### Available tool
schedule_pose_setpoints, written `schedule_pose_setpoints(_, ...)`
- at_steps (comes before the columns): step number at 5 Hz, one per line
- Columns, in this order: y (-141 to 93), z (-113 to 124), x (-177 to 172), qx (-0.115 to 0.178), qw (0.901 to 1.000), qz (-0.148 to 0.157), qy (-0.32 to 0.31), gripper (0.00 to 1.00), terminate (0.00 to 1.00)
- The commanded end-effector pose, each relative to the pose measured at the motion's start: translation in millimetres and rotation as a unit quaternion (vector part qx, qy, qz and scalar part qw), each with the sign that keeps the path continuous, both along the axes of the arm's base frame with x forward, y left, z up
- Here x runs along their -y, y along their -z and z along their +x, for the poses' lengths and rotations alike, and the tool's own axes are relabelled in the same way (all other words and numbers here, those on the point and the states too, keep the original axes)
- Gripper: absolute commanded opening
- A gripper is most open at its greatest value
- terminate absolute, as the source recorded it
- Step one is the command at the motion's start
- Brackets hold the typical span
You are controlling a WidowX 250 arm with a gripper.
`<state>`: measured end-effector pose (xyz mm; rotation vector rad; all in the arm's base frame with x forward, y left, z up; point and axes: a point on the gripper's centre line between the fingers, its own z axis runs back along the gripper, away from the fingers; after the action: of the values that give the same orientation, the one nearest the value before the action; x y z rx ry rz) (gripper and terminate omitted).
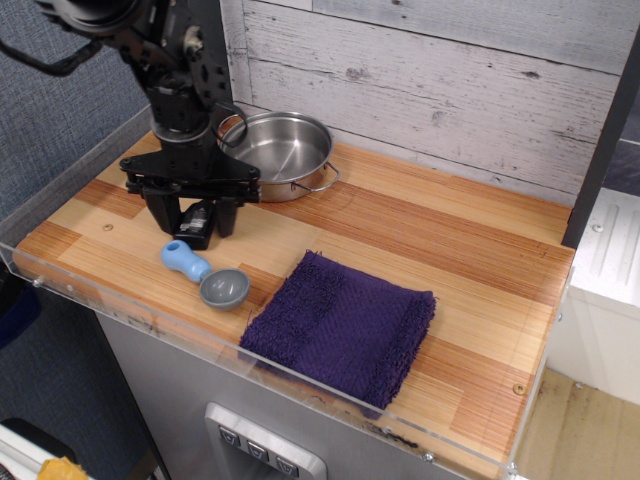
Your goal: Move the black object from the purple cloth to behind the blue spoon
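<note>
**Bottle down behind the spoon**

The gripper [193, 222] stands low over the wooden counter [420, 240], its jaws spread to either side of the black bottle [197, 222], which sits on the wood between them. The blue spoon [205, 273] lies just in front of the gripper. The steel pot [277, 153] is close behind it to the right. The purple cloth [343, 326] lies farther right, toward the front edge.
</note>
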<state>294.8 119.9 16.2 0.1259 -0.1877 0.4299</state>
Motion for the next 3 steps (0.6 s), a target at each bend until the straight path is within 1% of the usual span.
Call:
schedule_pose_setpoints(1, -13.7, -5.4, 0.5, 0.016, 0.9998, 0.002, -0.014, 1.0, 0.0)
schedule_pose_setpoints(2, -18.2, -5.7, -0.4, 0.022, 0.9997, -0.005, -0.011, 1.0, 0.0)
schedule_pose_setpoints(3, -37.7, -3.9, 0.3, 0.027, 0.9996, -0.011, 0.004, 1.0, 0.0)
